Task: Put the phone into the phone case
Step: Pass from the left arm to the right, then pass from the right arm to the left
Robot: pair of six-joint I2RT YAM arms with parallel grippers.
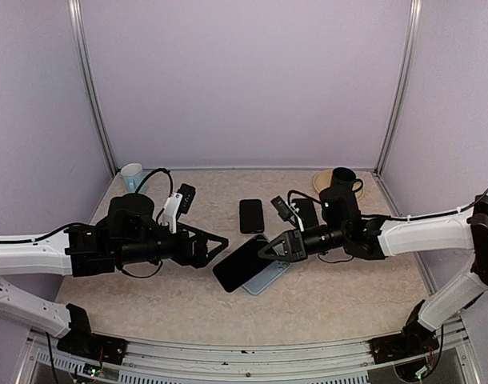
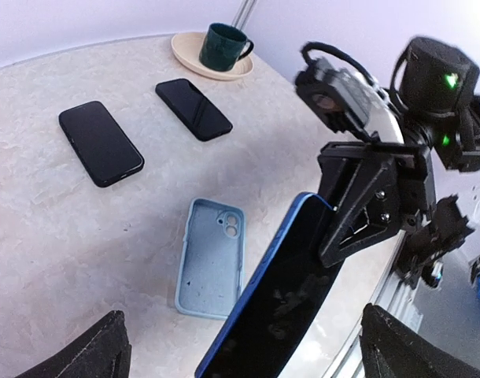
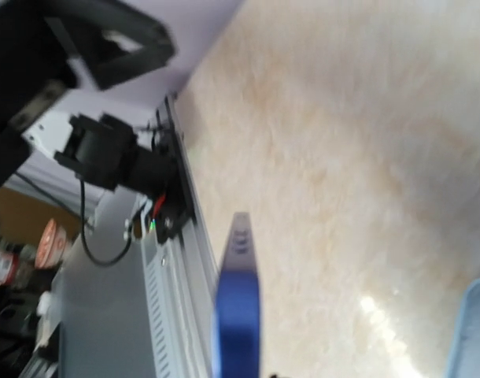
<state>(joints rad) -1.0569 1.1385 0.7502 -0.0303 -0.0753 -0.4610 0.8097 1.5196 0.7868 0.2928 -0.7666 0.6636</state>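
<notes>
Top view: R gripper (image 1: 270, 248) is pinched on the upper end of the phone (image 1: 240, 264), holding it tilted high over the case (image 1: 270, 278), which lies open side up on the table (image 1: 348, 296), prob. so L gripper can take the low end; L gripper (image 1: 216, 244) is spread wide beside that low end, gripping nothing. L wrist: phone hangs screen-up over the case's edge, L fingers (image 2: 94, 350) apart either side, likely ready to take it. R wrist: blurry, only the phone's blue edge & a case corner show
</notes>
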